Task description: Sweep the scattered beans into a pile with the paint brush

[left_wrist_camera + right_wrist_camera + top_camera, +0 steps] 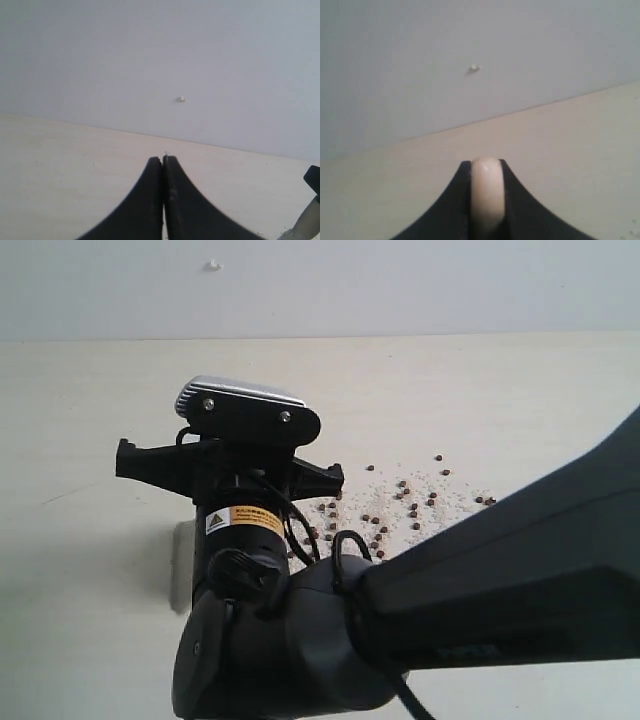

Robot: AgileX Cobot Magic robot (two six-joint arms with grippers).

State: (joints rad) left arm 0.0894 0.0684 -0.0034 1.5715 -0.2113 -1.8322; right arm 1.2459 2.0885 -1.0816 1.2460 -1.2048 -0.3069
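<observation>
The beans (400, 502), small dark reddish-brown pellets, lie scattered over whitish grit on the pale table (90, 420), right of centre. In the right wrist view my right gripper (486, 165) is shut on the rounded pale wooden handle end of the paint brush (486, 195). In the exterior view that arm's wrist (245, 530) reaches in from the right and stands just left of the beans. It hides most of the brush. My left gripper (163, 160) is shut with nothing between its fingers, above bare table. It does not show in the exterior view.
A grey wall (400, 285) with a small mark (213, 265) rises behind the table's far edge. The right forearm (520, 570) fills the lower right of the exterior view. A black part and a pale object (306, 220) show at the left wrist view's edge.
</observation>
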